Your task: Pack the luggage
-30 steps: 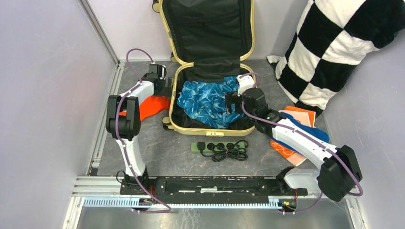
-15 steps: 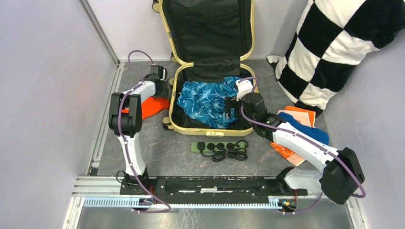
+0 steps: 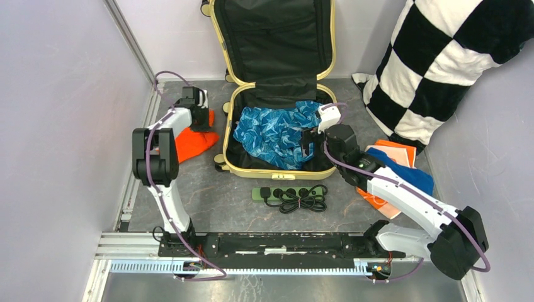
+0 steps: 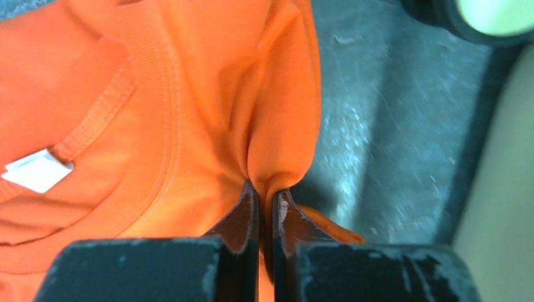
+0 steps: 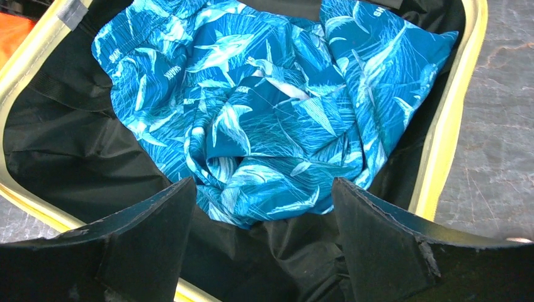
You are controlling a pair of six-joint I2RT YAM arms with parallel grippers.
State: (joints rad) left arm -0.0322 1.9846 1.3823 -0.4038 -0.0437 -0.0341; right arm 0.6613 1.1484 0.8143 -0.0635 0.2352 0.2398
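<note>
Luggage [image 3: 277,171] – lies open at the middle of the tabletop's [image 3: 208,201] far edge. The base is flat and the lid stands upright against the back wall, with black lining showing in both halves. A caster wheel shows at the near-left corner of the base.

Inside the base: a crumpled blue shark-print garment [image 3: 271,132], filling most of the left and middle. Black lining is bare along the near rim and the right side.

Left arm [image 3: 154,157] – reaches toward the far-left corner, just left of the luggage. Its jaws are pinched almost fully together on a raised fold of an orange T-shirt [image 4: 189,113], and cloth is squeezed between the tips. The shirt's ribbed collar and a white label [image 4: 38,171] lie to the left of the grip. The rest of the shirt [image 3: 189,143] rests on the tabletop beside the luggage.

Right arm [image 3: 403,195] – stretches from the near-right corner over the right part of the luggage base. Its jaws are spread wide above the blue garment [image 5: 264,107] with nothing between them, and I cannot tell whether the tips touch the cloth.

Also on the tabletop:
- A green power strip [image 3: 289,194] with a coiled black cord, just in front of the luggage's near rim.
- Folded orange and blue clothes [image 3: 393,170] toward the right edge, partly under the right arm.
- A black-and-white checkered pillow [image 3: 441,56] leaning in the far-right corner.
</note>
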